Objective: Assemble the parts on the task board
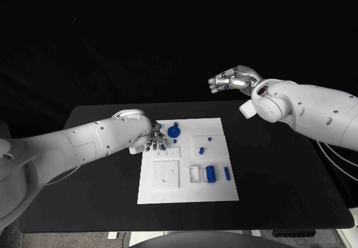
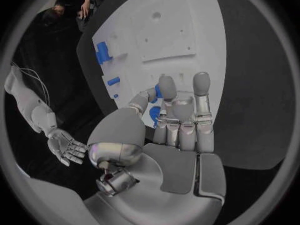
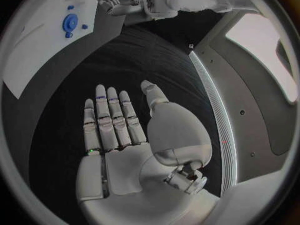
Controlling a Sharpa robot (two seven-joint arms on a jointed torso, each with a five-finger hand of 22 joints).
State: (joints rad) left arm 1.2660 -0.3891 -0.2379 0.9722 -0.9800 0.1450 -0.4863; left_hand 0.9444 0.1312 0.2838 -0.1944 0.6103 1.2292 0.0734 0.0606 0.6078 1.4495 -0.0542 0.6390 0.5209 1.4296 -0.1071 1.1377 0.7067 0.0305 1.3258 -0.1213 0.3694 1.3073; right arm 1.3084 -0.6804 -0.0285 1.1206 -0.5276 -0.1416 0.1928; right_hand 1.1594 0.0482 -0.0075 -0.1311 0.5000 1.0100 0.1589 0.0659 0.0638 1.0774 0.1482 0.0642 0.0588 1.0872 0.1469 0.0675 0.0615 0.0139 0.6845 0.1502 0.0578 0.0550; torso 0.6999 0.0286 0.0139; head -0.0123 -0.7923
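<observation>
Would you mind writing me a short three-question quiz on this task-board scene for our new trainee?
1. True or false: the right hand rests on the task board.
2. Which hand is at the board's far left corner, next to the round blue part?
A. the left hand
B. the right hand
C. both hands
3. Fill in: in the right wrist view the right hand's fingers are stretched out and hold ____.

Key:
1. False; it is raised in the air, away from the board.
2. A.
3. Nothing.
</observation>
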